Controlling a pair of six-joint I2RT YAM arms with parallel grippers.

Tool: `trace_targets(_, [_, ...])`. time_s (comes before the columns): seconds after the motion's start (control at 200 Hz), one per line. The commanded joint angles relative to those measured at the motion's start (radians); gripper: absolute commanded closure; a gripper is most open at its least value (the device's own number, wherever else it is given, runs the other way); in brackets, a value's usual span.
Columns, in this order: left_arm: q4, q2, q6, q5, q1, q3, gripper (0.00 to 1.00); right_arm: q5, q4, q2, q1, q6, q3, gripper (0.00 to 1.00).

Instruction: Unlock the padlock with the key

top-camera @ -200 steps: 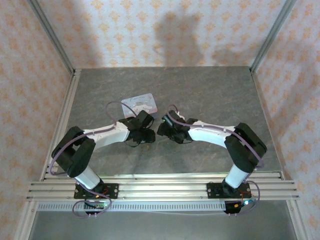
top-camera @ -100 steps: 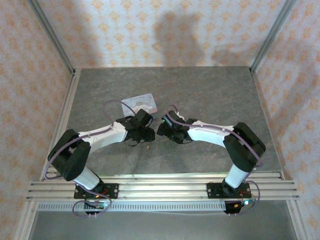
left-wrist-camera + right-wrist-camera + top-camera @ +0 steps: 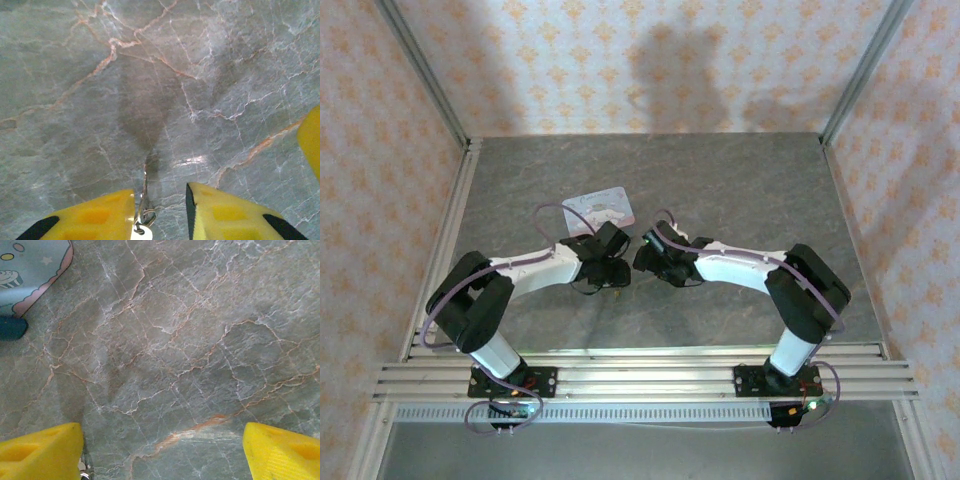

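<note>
**Key pickup in hand, lock not yet touched**

The step in hand looks to be picking up the key (image 3: 145, 197). It lies flat on the bench (image 3: 740, 190), just on the near side of the tin (image 3: 600, 209), in the gap between the jaws of the left gripper (image 3: 612, 268). Those jaws stand part-open, one on either side of the key, and I cannot see them pressing on it. The right gripper (image 3: 162, 445) is spread wide and empty, close beside the left one on the tin's near side. A dark blue rounded body, which I take for the padlock (image 3: 11, 327), sits just beside the tin's edge.

The next move calls for a fine pinch. The key is a thin, hard sliver of pale metal with a small ring at one end. It lies flush on smooth grey stone veined in white and rust, so the broad yellow jaws could slide over it or push it aside. The tin is a flat pastel rectangle with rounded corners and a pink border.
</note>
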Motion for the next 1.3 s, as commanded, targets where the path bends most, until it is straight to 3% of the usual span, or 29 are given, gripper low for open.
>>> trace_targets(0.0, [0.005, 0.029, -0.015, 0.005, -0.017, 0.007, 0.69, 0.030, 0.004, 0.010, 0.003, 0.013, -0.008, 0.17])
trace_targets(0.255, [-0.023, 0.048, -0.013, -0.025, -0.027, 0.016, 0.74, 0.032, 0.003, 0.006, 0.004, 0.013, -0.011, 0.16])
trace_targets(0.435, [-0.001, 0.037, 0.009, -0.033, -0.027, 0.000, 0.97, 0.034, 0.001, -0.008, 0.003, 0.006, -0.016, 0.16])
trace_targets(0.46, [0.004, 0.031, 0.026, -0.031, -0.028, -0.001, 1.00, 0.031, 0.001, -0.014, 0.000, 0.000, -0.017, 0.16])
trace_targets(0.671, [0.006, -0.093, 0.258, -0.072, -0.026, 0.006, 1.00, -0.103, 0.058, -0.159, -0.134, -0.059, -0.069, 0.20])
trace_targets(0.826, [0.078, -0.220, 0.430, -0.033, -0.024, -0.009, 1.00, -0.232, 0.074, -0.277, -0.229, -0.135, -0.061, 0.23])
trace_targets(0.946, [0.132, -0.305, 0.606, 0.072, -0.017, -0.007, 1.00, -0.333, 0.031, -0.346, -0.252, -0.253, 0.008, 0.25])
trace_targets(1.041, [0.062, -0.323, 0.687, 0.158, 0.013, 0.061, 1.00, -0.466, 0.019, -0.391, -0.252, -0.355, 0.059, 0.28])
trace_targets(1.156, [-0.074, -0.273, 0.785, 0.451, 0.073, 0.201, 1.00, -0.634, 0.057, -0.452, -0.253, -0.417, 0.074, 0.33])
trace_targets(1.296, [-0.127, -0.219, 0.806, 0.727, 0.138, 0.301, 1.00, -0.708, 0.140, -0.500, -0.252, -0.432, 0.033, 0.45])
